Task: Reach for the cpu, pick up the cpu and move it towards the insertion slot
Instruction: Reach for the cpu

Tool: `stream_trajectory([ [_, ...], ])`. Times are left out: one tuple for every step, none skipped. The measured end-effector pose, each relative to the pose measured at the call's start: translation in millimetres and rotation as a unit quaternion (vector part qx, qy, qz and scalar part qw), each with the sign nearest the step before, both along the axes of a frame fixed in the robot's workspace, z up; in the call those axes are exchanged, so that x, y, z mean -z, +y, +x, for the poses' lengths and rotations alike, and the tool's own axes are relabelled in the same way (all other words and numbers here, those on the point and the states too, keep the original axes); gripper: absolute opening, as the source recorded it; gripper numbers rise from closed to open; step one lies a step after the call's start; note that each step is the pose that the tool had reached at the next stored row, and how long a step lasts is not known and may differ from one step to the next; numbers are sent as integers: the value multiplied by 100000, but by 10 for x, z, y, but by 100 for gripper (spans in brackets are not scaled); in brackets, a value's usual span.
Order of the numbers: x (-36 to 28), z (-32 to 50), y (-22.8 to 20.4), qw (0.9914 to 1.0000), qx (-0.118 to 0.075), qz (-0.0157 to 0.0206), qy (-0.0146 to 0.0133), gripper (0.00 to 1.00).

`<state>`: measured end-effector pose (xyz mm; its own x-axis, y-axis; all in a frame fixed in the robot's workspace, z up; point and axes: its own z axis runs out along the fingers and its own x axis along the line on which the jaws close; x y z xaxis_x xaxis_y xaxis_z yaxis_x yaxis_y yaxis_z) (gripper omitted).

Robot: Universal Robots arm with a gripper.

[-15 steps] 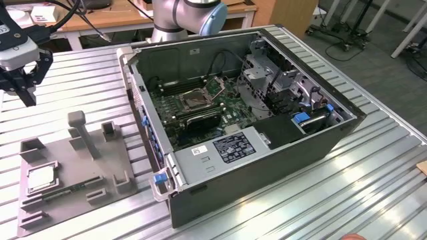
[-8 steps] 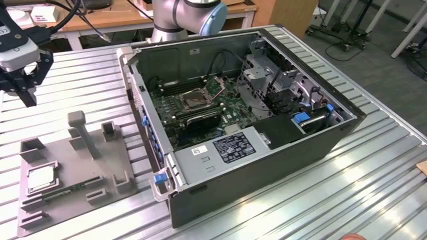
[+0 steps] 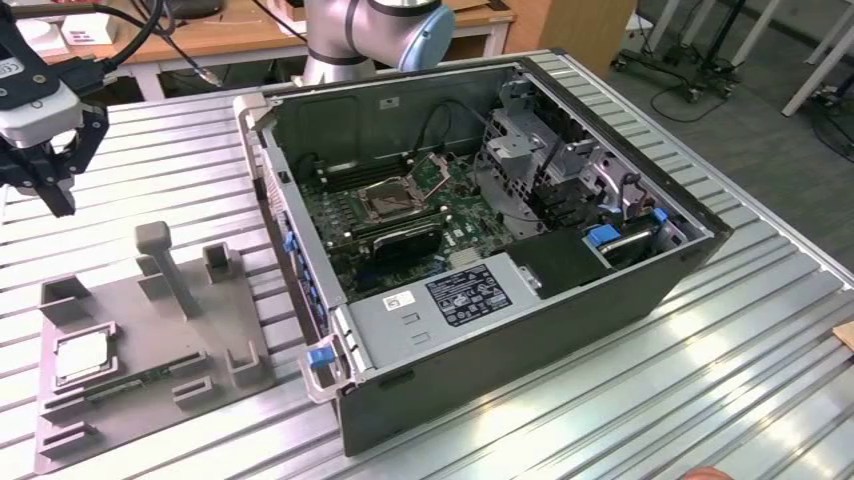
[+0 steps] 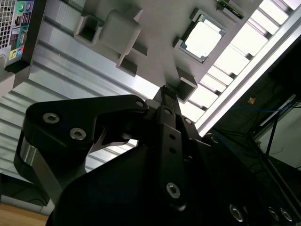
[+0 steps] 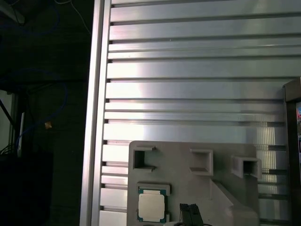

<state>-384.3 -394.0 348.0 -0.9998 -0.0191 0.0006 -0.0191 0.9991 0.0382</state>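
1. Ribbed aluminium table (image 3: 747, 340) fills the scene, and we see a wooden desk (image 3: 254, 40) behind it.
2. We see an open computer case (image 3: 641, 290) lying on its side on the table, with its green board facing up.
3. On that board we find the insertion slot (image 3: 391, 198), a square socket with a dark centre and a silver frame.
4. Toward the exterior view's left of the case, a grey holder (image 3: 160, 330) rests flat on the table, with upright posts and several recesses.
5. We see the cpu (image 3: 80, 358) lying flat in a square recess near the holder's edge on the exterior view's left, with its silver top up.
6. Just beside it on the holder lies a thin green memory stick (image 3: 134, 383).
7. The gripper (image 3: 60, 205) hangs above the table at the far left of the exterior view, short of the holder and well apart from the cpu, touching nothing.
8. Its jaws look pressed together to a narrow tip, with nothing between them.
9. In the second wrist view the gripper (image 4: 165, 89) points down toward the holder (image 4: 155, 23), and the cpu (image 4: 203, 41) lies beyond the tip.
10. In the first wrist view the dark fingertips (image 5: 187, 214) show beside the cpu (image 5: 151, 206), over the grey holder (image 5: 225, 160).
11. The arm (image 3: 367, 30) rises behind the case.
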Motion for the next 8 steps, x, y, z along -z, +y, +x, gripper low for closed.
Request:
stream_trajectory([
  [0, 0, 0, 100000, 0, 0, -2, 10],
  [1, 0, 0, 100000, 0, 2, -4, 10],
  [3, 0, 0, 100000, 0, 4, -7, 10],
  [9, 0, 0, 100000, 0, 15, -26, 10],
  [15, 0, 0, 100000, 0, 12, -21, 10],
  [23, 0, 0, 100000, -1, 6, -9, 10],
  [31, 0, 0, 100000, 0, 1, -4, 10],
  [35, 0, 0, 100000, 0, -3, 0, 10],
])
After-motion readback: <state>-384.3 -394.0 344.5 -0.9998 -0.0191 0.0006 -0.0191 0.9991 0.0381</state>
